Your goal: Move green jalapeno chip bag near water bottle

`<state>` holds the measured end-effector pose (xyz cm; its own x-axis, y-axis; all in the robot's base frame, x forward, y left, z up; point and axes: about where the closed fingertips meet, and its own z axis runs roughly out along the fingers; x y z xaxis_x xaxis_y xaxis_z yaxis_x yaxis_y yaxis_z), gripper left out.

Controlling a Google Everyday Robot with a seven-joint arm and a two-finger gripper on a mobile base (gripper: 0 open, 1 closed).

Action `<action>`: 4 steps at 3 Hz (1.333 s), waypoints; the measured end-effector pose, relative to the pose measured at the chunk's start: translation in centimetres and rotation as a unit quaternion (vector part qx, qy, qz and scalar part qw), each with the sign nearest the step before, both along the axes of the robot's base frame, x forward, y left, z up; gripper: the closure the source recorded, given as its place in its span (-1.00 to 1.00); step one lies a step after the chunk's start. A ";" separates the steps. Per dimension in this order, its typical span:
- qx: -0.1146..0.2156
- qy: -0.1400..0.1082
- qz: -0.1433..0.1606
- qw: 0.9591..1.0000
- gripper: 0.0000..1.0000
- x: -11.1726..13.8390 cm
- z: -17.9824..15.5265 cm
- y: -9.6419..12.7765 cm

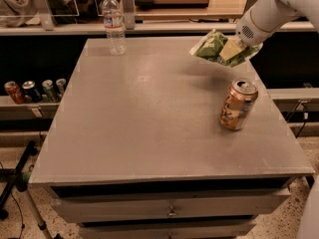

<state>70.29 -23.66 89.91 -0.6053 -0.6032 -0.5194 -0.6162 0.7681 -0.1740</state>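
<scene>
The green jalapeno chip bag [218, 49] is a crinkled green bag with pale patches. It hangs in the air above the far right of the grey table [149, 118]. My gripper [238, 45] is shut on the bag's middle, at the end of the white arm that comes in from the upper right. The water bottle [114, 23] is clear with a white cap and stands upright at the table's far left corner, well to the left of the bag.
An orange-brown drink can [238, 105] stands on the right side of the table, below the bag. Several cans [31, 90] sit on a low shelf to the left. A shelf runs behind the table. Drawers are under the tabletop.
</scene>
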 end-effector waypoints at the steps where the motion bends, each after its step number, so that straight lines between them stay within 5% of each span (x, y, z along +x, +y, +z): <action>1: 0.006 -0.039 0.033 0.999 1.00 0.3 3.6 1.6; 3: -0.003 -0.051 0.045 0.998 1.00 1.1 3.5 2.9; 4: -0.006 -0.073 0.072 0.995 1.00 3.1 3.4 5.6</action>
<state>73.40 -18.10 93.33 -0.4305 -0.6849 -0.5879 -0.6871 0.6710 -0.2786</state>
